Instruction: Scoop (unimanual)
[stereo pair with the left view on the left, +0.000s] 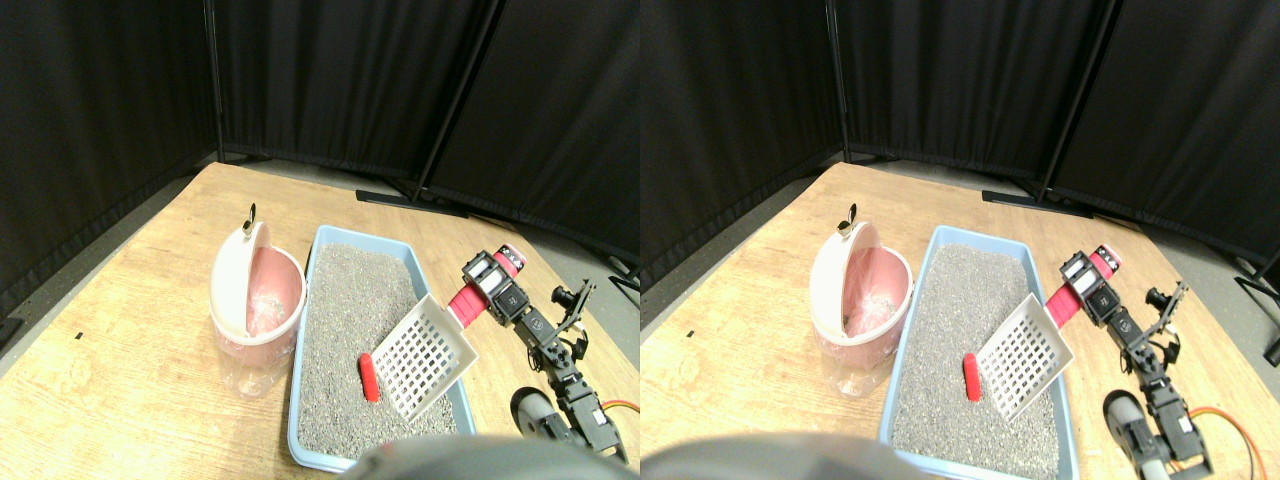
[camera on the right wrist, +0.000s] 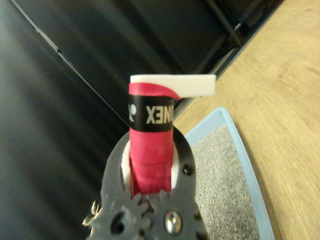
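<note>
One red cylinder (stereo pair with the left view on the left: 370, 377) lies on the grey litter (stereo pair with the left view on the left: 350, 330) in the lower middle of the stereo view, just beside the lower left edge of the white slotted scoop head (stereo pair with the left view on the left: 422, 356). You have the scoop head tilted over the right part of the light blue tray (stereo pair with the left view on the left: 302, 300), its lower right corner reaching out to the tray's right rim. The scoop's red wrapped handle (stereo pair with the left view on the left: 468, 298) runs up and right, past that rim, into your right gripper (stereo pair with the left view on the left: 497, 283); in the wrist view the jaws close on the red wrap (camera on the right wrist: 150, 160) from both sides, so you are gripping the handle.

Left of the tray, touching or nearly touching its left wall, stands the pink bin (stereo pair with the left view on the left: 258, 300) with its swing lid tipped open. Litter to the upper left of the scoop lies bare up to the tray's far rim. The wooden floor (stereo pair with the left view on the left: 130, 330) is open at the left of the frame. Black curtains (stereo pair with the left view on the left: 330, 80) close off the top, with stand feet on the floor at the upper right.
</note>
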